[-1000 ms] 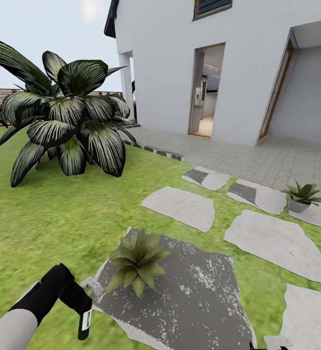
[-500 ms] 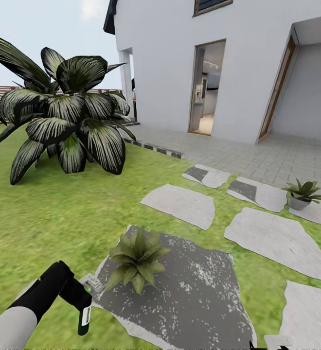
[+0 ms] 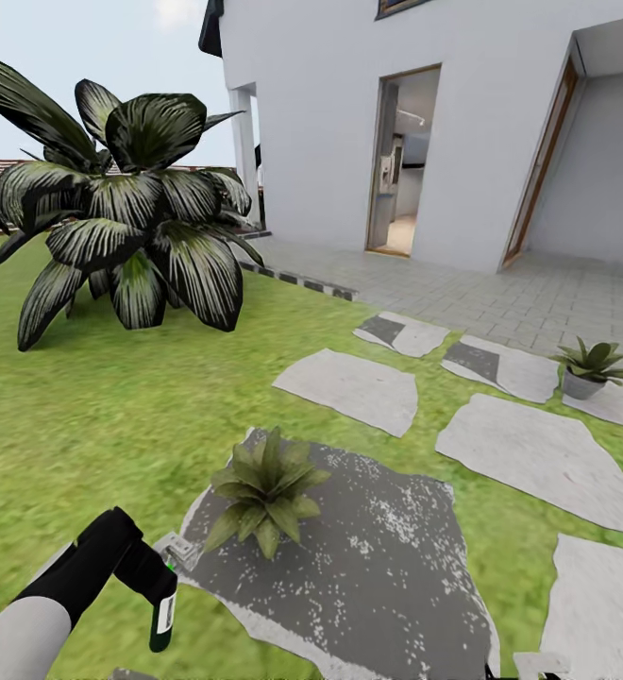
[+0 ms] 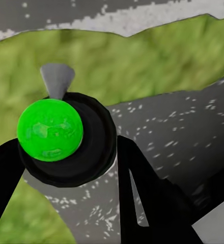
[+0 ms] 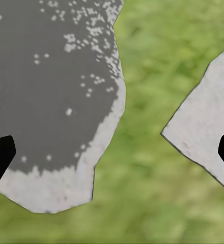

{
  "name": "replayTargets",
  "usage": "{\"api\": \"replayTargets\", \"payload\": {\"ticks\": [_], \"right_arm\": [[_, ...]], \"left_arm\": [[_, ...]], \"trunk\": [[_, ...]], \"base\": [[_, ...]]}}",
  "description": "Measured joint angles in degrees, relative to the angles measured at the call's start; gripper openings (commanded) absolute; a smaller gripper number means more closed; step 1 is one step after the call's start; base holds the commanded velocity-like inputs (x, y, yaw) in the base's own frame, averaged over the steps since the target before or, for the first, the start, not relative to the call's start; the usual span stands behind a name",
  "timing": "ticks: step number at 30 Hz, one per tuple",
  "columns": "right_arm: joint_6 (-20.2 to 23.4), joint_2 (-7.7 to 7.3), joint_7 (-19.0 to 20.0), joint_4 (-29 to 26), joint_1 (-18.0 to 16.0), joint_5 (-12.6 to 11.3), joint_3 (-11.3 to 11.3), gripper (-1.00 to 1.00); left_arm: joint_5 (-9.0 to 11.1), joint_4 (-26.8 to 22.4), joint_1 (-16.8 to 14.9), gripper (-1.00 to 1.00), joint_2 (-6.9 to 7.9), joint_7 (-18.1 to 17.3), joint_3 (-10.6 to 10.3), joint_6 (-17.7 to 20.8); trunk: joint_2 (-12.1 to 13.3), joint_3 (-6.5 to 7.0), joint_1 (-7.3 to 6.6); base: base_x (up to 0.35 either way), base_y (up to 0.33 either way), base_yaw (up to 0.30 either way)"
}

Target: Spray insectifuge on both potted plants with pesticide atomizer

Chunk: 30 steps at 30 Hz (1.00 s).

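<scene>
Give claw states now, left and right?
Left claw: shut on the pesticide atomizer.
Right claw: open, holding nothing.

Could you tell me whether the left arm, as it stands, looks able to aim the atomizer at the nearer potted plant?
Probably yes: the left hand holds the atomizer just beside the nearer potted plant on the dark stepping stone, with nothing between them.
</scene>
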Motion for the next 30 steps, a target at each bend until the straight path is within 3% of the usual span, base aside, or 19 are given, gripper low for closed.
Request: {"api": "replayTargets", "payload": {"ticks": [6, 16, 23, 27, 28, 30], "right_arm": [[0.0, -0.01, 0.0, 0.0, 0.0, 0.0, 0.0, 1.0], [0.0, -0.01, 0.0, 0.0, 0.0, 0.0, 0.0, 1.0], [0.0, -0.01, 0.0, 0.0, 0.0, 0.1, 0.0, 1.0], [0.0, -0.01, 0.0, 0.1, 0.0, 0.1, 0.0, 1.0], [0.0, -0.01, 0.0, 0.1, 0.0, 0.1, 0.0, 1.0], [0.0, -0.01, 0.0, 0.1, 0.0, 0.1, 0.0, 1.0]], "left_arm": [[0.0, 0.0, 0.1, -1.0, 0.17, 0.1, 0.3, -0.1], [0.0, 0.0, 0.4, -1.0, -0.31, 0.3, 0.6, -0.1], [0.4, 0.6, 0.6, -1.0, -0.64, 3.3, 0.3, -0.1], [0.8, 0.8, 0.6, -1.0, -2.35, 3.4, 0.3, -0.4], [0.9, 0.8, 0.6, -1.0, -3.83, 3.4, 0.2, -0.4], [0.6, 0.8, 0.7, -1.0, -5.4, 3.4, 0.2, -0.6]], "trunk": [[0.0, 0.0, 0.0], [0.0, 0.0, -0.02], [0.0, 0.0, -0.01], [0.0, 0.0, 0.0], [0.0, 0.0, 0.0], [0.0, 0.0, 0.0]], "base": [[0.007, 0.015, 0.0], [0.134, 0.276, 0.0], [0.115, 0.187, 0.0], [0.011, 0.015, 0.0], [0.002, 0.003, 0.0], [0.001, 0.001, 0.0]]}}
